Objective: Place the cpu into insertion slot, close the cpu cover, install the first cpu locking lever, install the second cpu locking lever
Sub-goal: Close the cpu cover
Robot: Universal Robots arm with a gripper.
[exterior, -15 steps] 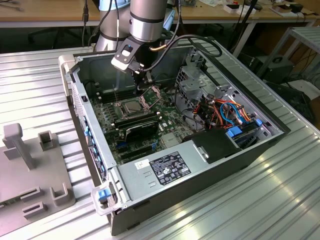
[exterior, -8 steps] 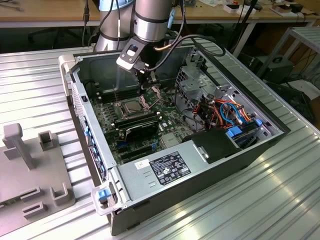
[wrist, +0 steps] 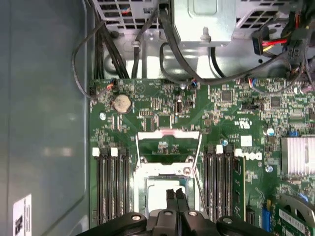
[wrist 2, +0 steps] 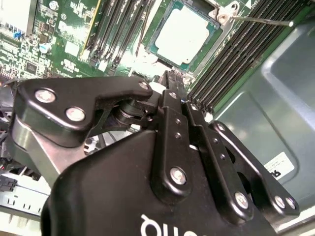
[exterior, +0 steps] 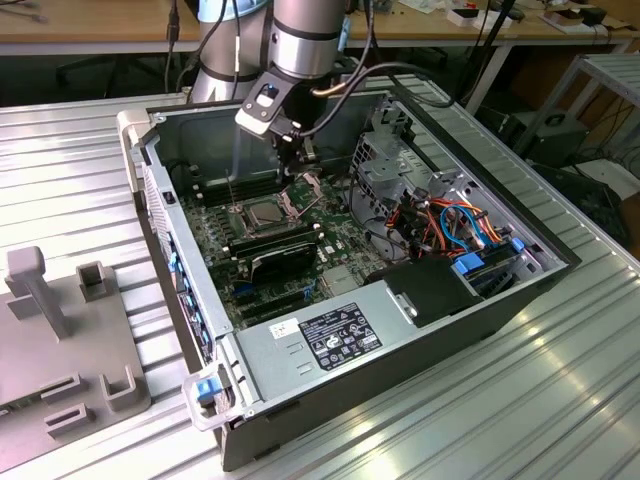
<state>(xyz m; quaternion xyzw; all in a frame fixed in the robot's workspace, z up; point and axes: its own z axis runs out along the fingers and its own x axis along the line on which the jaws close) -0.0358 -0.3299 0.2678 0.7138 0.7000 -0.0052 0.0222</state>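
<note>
Cpu (wrist 2: 183, 33) is sitting flat in the insertion slot (wrist 2: 220, 18) on the green board (wrist: 231, 118), and the cpu cover (wrist: 168, 133) is flipped open, tilted back off the socket. The claw (wrist: 175, 193) hangs right over the socket's edge, fingers pressed together with nothing in them, memory slots (wrist: 110, 182) on either side. Whole open PC case (exterior: 480, 310) sits on the ribbed metal counter (exterior: 560, 400).
</note>
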